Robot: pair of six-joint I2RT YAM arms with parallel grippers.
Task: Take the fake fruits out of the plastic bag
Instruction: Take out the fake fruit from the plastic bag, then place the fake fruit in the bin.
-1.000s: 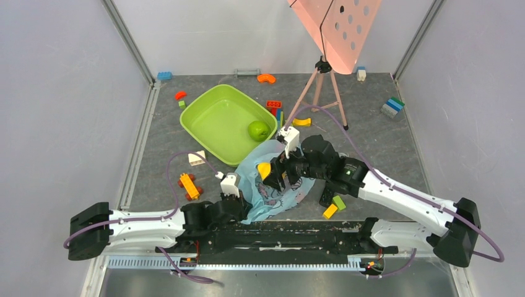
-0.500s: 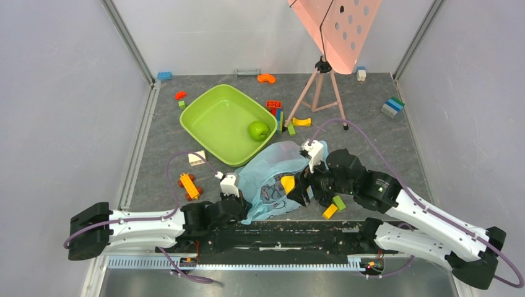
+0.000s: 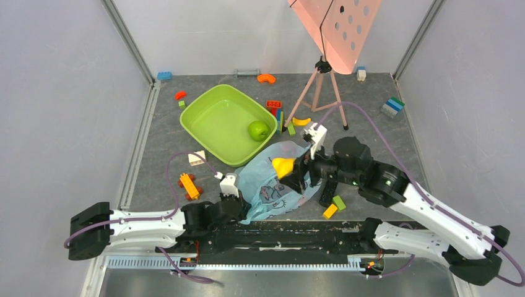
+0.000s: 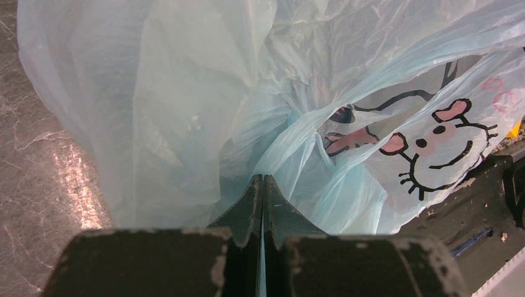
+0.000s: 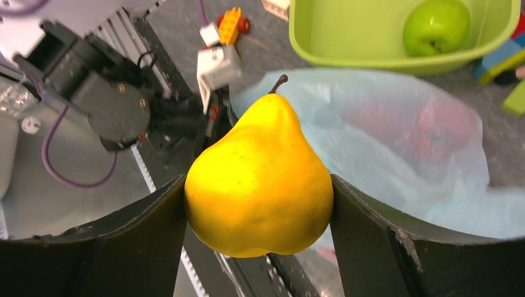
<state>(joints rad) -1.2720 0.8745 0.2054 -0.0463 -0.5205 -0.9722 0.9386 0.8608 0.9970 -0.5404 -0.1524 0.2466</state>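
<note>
Top external view: the right gripper (image 3: pixel 288 171) had risen; its jaws were clamped on the yellow pear (image 5: pixel 260 179), clear above the plastic bag (image 3: pixel 266 189); likely the second fruit out. The green apple (image 3: pixel 258 130) lay in the tub (image 3: pixel 207 102); red fruit (image 5: pixel 427 133) blurred behind thin crinkly film; the left gripper (image 4: pixel 263 189) was pinched tight on a bag fold; the pear was glossy, smooth, stemmed.

R gripper (image 5: pixel 259 201) clamps yellow pear (image 5: pixel 259 185) betw. both fingers, blue bag (image 5: pixel 371 105) behind it. Red blobs (image 5: pixel 433 133) show thru bag; green apple (image 5: pixel 436 26) sits in green tub (image 5: pixel 347 37).
</note>
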